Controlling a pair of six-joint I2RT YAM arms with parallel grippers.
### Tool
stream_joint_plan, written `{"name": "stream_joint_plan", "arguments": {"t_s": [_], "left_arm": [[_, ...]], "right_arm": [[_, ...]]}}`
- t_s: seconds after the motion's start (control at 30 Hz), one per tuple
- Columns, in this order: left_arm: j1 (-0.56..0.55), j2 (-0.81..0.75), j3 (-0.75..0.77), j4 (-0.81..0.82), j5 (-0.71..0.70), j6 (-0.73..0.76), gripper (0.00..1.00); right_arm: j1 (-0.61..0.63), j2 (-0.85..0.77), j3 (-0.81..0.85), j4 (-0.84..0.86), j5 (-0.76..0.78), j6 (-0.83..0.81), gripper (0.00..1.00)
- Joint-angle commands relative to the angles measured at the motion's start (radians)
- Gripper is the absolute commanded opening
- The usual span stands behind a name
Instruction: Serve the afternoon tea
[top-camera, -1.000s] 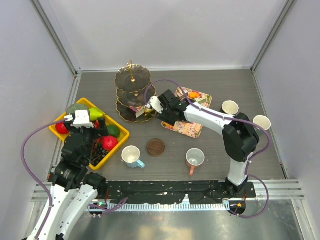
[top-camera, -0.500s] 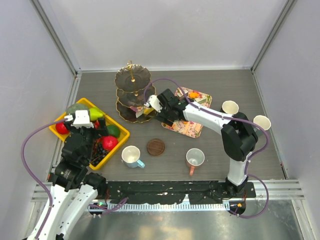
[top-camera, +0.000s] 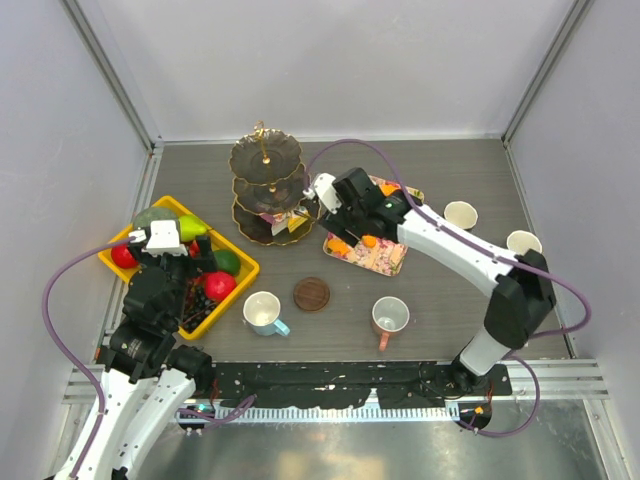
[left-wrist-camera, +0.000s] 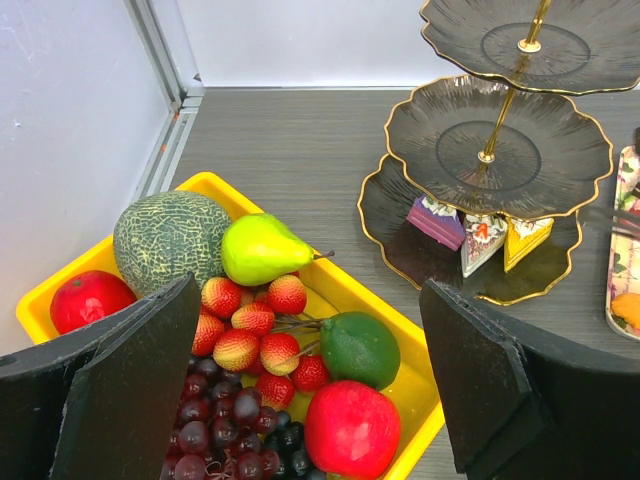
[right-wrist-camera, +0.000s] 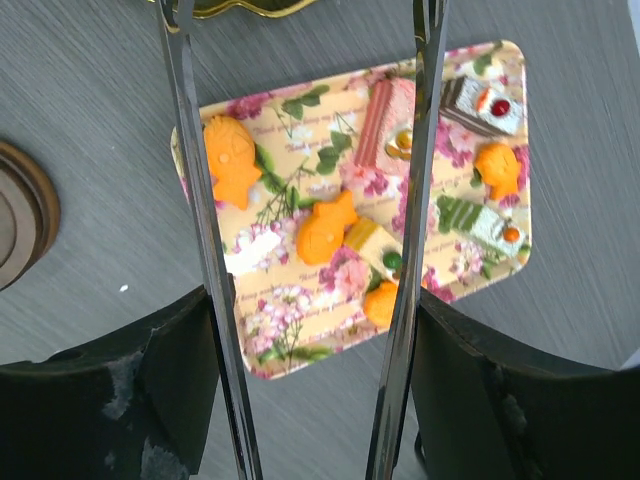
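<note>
Your right tool (right-wrist-camera: 312, 340) grips silver metal tongs (right-wrist-camera: 195, 180), spread above the floral tray (right-wrist-camera: 290, 305) of orange pastries (right-wrist-camera: 325, 235). Your left tool (left-wrist-camera: 310, 340) hangs wide over the yellow crate (left-wrist-camera: 415, 385).

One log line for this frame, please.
right gripper: holds open empty tongs over tray | left gripper: open over crate | stand: three cake slices bottom tier

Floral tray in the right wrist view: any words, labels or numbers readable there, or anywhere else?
Floral tray: pale script-like print among the flowers, too blurred to read.
No readable text, label or number on the three-tier stand, mugs, yellow crate or tongs.
</note>
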Motion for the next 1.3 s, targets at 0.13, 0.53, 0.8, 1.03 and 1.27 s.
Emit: {"name": "stream_joint_plan", "arguments": {"t_s": [0.13,0.53,0.8,1.03,1.27], "left_arm": [[0.005,-0.001,-0.001,0.053,0.011,0.006,0.99],[0.006,0.002,0.0,0.054,0.023,0.003,0.99],[0.003,0.002,0.0,0.054,0.023,0.003,0.99],[0.005,0.001,-0.001,0.054,0.023,0.003,0.99],[0.005,0.004,0.0,0.056,0.031,0.003,0.99]], "right_arm": [[-0.013,-0.15,-0.047,-0.155,0.065,0.204,0.66],[-0.177,-0.082,-0.11,-0.17,0.029,0.397,0.58],[-0.218,0.013,-0.101,-0.114,0.068,0.396,0.56],[-0.221,0.033,-0.11,-0.051,0.018,0.367,0.54],[-0.221,-0.01,-0.134,-0.034,0.014,0.339,0.32]]}}
